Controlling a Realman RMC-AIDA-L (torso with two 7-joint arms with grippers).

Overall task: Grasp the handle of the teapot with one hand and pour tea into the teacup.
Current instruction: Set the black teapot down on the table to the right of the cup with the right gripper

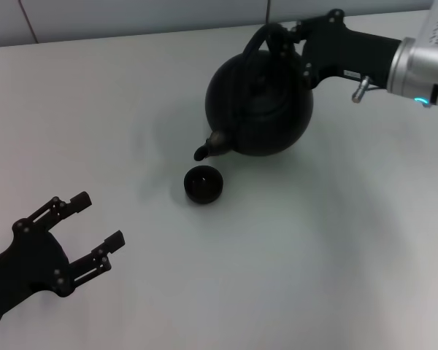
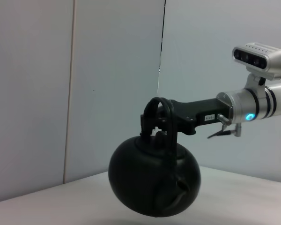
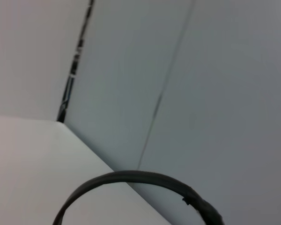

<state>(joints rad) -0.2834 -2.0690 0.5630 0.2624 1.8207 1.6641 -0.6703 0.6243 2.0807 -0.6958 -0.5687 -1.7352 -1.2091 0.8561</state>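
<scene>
The matte-black teapot (image 1: 266,102) hangs tilted, with its stubby spout (image 1: 208,148) lowered just above and behind the small black teacup (image 1: 204,183) on the white table (image 1: 314,255). My right gripper (image 1: 288,40) reaches in from the right and is shut on the arched handle (image 1: 257,38) at the pot's top. The left wrist view shows the teapot (image 2: 150,180) held by the right gripper (image 2: 154,124) at the handle (image 2: 159,105). The right wrist view shows only the handle's arc (image 3: 131,177). My left gripper (image 1: 101,219) is open and empty at the near left.
A pale panelled wall (image 1: 131,18) runs along the table's far edge, close behind the teapot. The right arm's silver forearm (image 1: 423,69) stretches over the far right of the table.
</scene>
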